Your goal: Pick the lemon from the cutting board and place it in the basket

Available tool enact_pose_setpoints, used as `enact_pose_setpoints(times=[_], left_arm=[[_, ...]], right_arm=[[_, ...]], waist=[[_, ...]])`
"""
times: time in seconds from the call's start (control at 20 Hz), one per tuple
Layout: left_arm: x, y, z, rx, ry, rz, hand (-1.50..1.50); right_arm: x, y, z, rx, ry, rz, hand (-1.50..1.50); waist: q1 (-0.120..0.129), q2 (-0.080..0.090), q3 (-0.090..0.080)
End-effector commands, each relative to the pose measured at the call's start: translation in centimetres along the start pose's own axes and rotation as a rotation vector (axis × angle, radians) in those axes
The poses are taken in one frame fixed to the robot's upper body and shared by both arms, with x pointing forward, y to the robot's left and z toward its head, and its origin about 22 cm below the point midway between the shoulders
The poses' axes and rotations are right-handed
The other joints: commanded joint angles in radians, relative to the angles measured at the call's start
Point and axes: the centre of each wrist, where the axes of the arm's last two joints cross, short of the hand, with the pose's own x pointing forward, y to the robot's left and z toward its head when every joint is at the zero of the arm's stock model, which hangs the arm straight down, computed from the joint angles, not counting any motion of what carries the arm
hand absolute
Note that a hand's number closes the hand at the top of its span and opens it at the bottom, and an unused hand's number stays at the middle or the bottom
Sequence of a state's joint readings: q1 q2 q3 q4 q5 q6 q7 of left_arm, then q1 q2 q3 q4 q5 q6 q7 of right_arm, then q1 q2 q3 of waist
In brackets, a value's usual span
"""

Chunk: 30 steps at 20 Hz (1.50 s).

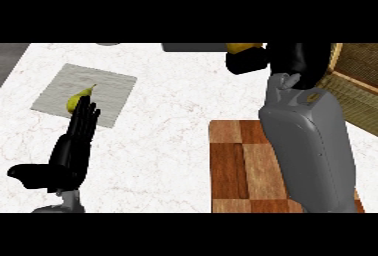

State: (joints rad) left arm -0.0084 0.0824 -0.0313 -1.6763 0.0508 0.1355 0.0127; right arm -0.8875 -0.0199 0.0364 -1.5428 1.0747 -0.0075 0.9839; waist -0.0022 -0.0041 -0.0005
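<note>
Light falls evenly and brightly on the white marble counter [177, 130], with no glare. Shadows are faint; the black right hand [255, 59] at the counter's far edge reads as a dark mass, perhaps hiding detail. The basket [354, 80] at the far right corner looks dimmer.

I am counting two hands: the left hand [74, 137] at the lower left and the right hand [284, 57] near the top. I am seeing one lemon [242, 47], one cutting board [240, 165], one basket [358, 82] at the right edge, one grey mat [111, 85] and one yellow-green fruit [76, 100] lying on it, all on one worktop [170, 145].
</note>
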Motion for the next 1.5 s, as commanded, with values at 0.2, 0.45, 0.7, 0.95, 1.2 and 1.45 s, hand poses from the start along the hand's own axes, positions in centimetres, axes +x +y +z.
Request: enact_pose_setpoints(times=[0.2, 0.45, 0.7, 0.95, 1.2, 1.45], left_arm=[[0.2, 0.5, 1.2, 0.0, -0.007, -0.009, 0.0], [0.5, -0.3, -0.1, 0.011, -0.017, -0.005, 0.0], [0.5, -0.1, 0.4, -0.01, -0.017, 0.002, 0.0], [-0.2, 0.8, -0.4, -0.01, -0.013, 0.004, 0.0], [0.3, -0.8, 0.6, -0.017, -0.009, 0.008, 0.0], [1.5, 0.7, -0.9, -0.008, -0.01, -0.003, 0.0]], right_arm=[[-0.4, -5.6, -1.4, -0.072, 0.167, 0.114, 1.5], [-3.5, -8.7, -3.9, -0.123, 0.197, 0.27, 1.5], [-7.7, -9.8, -5.2, -0.161, 0.222, 0.219, 1.5], [-11.0, -10.0, -6.3, -0.176, 0.248, 0.223, 1.5], [-14.1, -13.9, -7.9, -0.177, 0.243, 0.238, 1.5], [-16.6, -11.1, -8.3, -0.124, 0.265, 0.302, 1.5]], waist=[[0.0, -0.002, 0.0], [-0.006, -0.001, 0.0], [0.001, 0.003, 0.0], [0.002, 0.004, 0.0], [0.001, 0.003, 0.001], [0.004, 0.004, 0.0]])
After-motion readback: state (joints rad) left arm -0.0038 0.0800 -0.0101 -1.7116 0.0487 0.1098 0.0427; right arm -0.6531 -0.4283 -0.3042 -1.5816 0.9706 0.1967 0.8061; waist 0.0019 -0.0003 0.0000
